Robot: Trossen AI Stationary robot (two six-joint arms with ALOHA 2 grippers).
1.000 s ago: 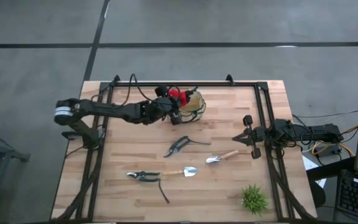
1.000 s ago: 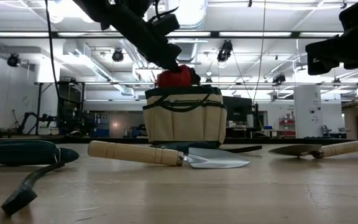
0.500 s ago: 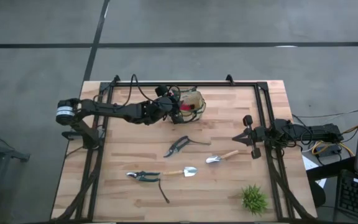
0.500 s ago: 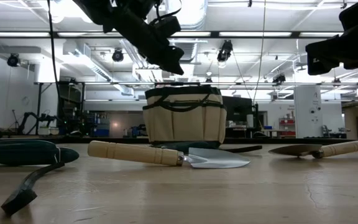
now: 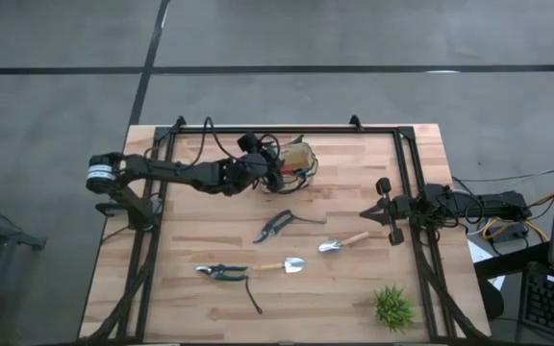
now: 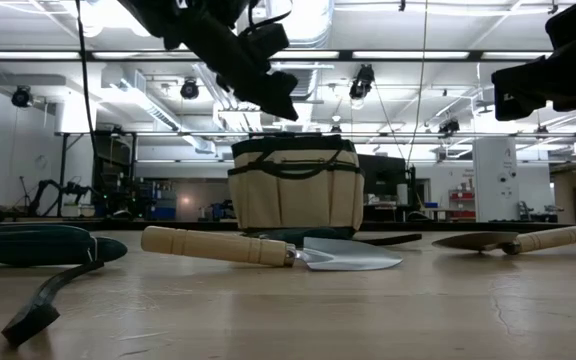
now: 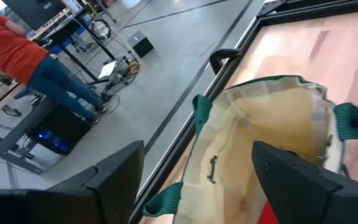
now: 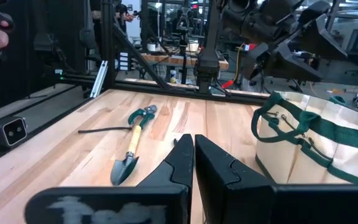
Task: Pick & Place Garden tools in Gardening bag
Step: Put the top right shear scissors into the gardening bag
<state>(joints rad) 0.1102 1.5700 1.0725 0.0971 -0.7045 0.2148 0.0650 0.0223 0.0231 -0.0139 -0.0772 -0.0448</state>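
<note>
The tan gardening bag (image 5: 299,160) with green trim stands upright on its base near the table's far edge. My left gripper (image 5: 273,167) hovers open over the bag's mouth (image 7: 260,143), holding nothing. A red item (image 7: 267,215) lies inside the bag. On the table lie dark shears (image 5: 277,226), two wooden-handled trowels (image 5: 283,265) (image 5: 344,242) and green-handled pruners (image 5: 221,272). My right gripper (image 8: 193,149) waits shut at the table's right side (image 5: 381,211), away from every tool.
A green spiky plant (image 5: 392,308) stands at the near right corner. Dark frame rails (image 5: 407,183) run along the table's left, right and far sides. A person in a red top (image 7: 17,50) stands on the floor beyond the table.
My left gripper has opened above the bag and let go of the red item. The item has dropped from between the fingers into the bag and no longer shows above its rim in the low view.
</note>
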